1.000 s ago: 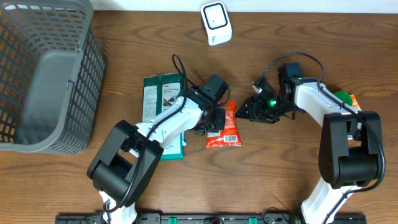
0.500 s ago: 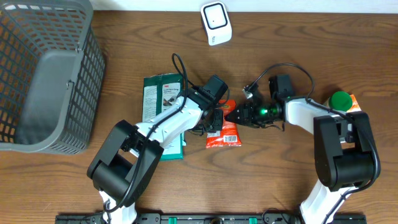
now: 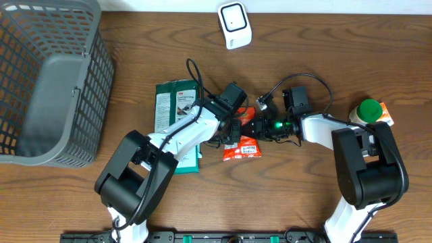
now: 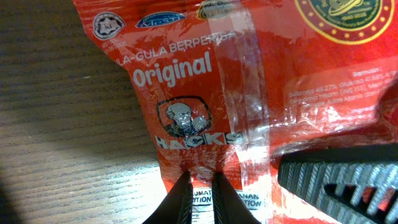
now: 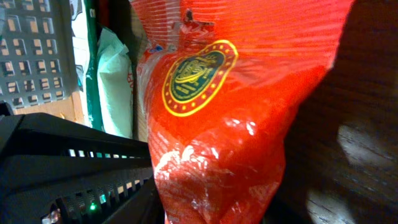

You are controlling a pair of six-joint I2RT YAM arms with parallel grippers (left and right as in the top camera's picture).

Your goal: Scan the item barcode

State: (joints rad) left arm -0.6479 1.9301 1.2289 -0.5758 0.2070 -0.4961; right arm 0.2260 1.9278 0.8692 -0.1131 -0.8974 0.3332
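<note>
Left tool (image 4: 199,190) is pinched down to a sliver, fingers nipped on the red candy packet (image 4: 211,93) at its 6 o'clock edge, right where the white print strip starts. "Original" and the "Hacks" cartoon face sit just above the pinch, in the left wrist view. At 4 o'clock in that same view a ribbed black finger (image 4: 336,180) lies over the clear film of the packet.

Over to the right tool (image 3: 252,125): it's in at the packet's 2 o'clock end, nose to nose with the left tool, green light glowing on its body. From its own camera the packet fills the frame, gold-ringed seal up top, one ribbed finger pressed close along the packet's lower left. Gripping or just alongside? I cannot tell.

The packet itself lies near the middle of the wooden worktop (image 3: 304,196), white label patch facing up at its lower half.

Moving outward: a green flat package (image 3: 174,108) at 9 o'clock of the packet, partly under the left arm. Far out at 10 o'clock, the grey mesh basket (image 3: 74,145), only its grey floor showing inside. At 12 o'clock by the far edge, the white scanner (image 3: 233,23). At 3 o'clock, a green-capped bottle (image 3: 368,109) with something orange tucked behind it
</note>
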